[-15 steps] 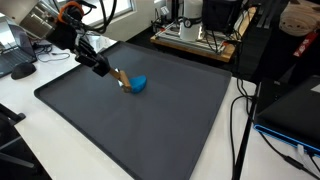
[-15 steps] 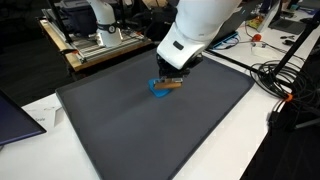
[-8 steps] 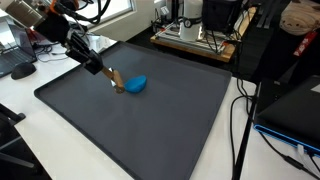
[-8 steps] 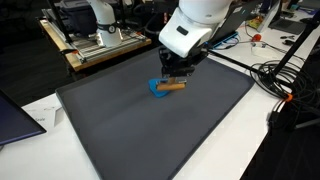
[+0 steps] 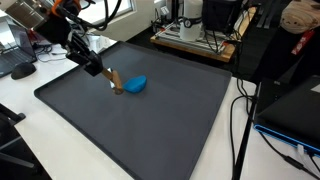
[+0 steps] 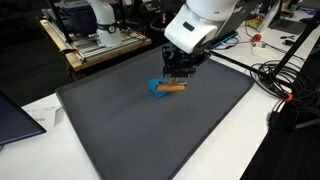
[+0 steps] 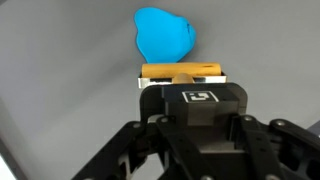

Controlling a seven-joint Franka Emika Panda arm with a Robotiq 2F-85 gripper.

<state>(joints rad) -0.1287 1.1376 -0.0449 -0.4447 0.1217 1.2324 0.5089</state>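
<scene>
My gripper (image 5: 104,73) is shut on a short brown stick (image 5: 115,81), held well above the dark grey mat (image 5: 150,130). A small blue lump (image 5: 135,84) lies on the mat, lower than the stick's far end. In the other exterior view the gripper (image 6: 176,79) hangs over the stick (image 6: 173,88), and the blue lump (image 6: 157,89) shows partly behind it. In the wrist view the stick (image 7: 180,71) lies crosswise at the gripper (image 7: 182,80), with the blue lump (image 7: 163,35) just beyond it. The fingertips are hidden behind the gripper body.
The mat (image 6: 150,130) covers most of a white table. Black cables (image 5: 240,120) trail along one side. A wooden bench with equipment (image 5: 195,35) stands behind. A laptop corner (image 6: 20,120) lies near the mat's edge.
The gripper has shifted a little away from the blue lump, taking the stick with it. The lump has not moved.
</scene>
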